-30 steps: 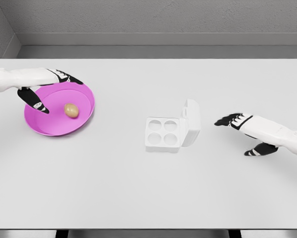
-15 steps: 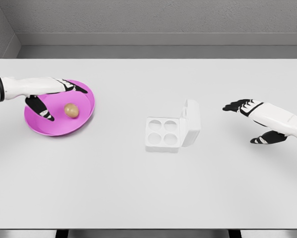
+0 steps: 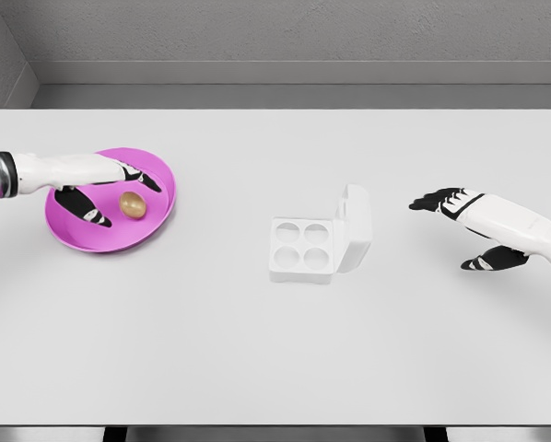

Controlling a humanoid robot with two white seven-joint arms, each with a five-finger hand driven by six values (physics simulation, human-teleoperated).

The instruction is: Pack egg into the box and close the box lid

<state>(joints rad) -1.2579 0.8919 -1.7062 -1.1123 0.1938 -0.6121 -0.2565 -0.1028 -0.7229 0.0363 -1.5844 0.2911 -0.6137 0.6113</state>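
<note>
The table (image 3: pixel 275 350) carries one plate (image 3: pixel 82 235), one box (image 3: pixel 317 247) and one egg (image 3: pixel 133 204). Two hands are in view.

Change: over the last second the left hand (image 3: pixel 105 184) has moved in across the plate and lowered toward the egg. Its fingers are apart, thumb on the near side and the others on the far side, bracketing the egg without clamping it. The right hand (image 3: pixel 469 230) has drawn back slightly from the box and hovers to its right, fingers spread, holding nothing.

Meaning: the grasp is imminent but not made. The egg lies in the plate, well apart from the box.

The box stands open, lid raised on its right side. It has four cups, all empty.
</note>
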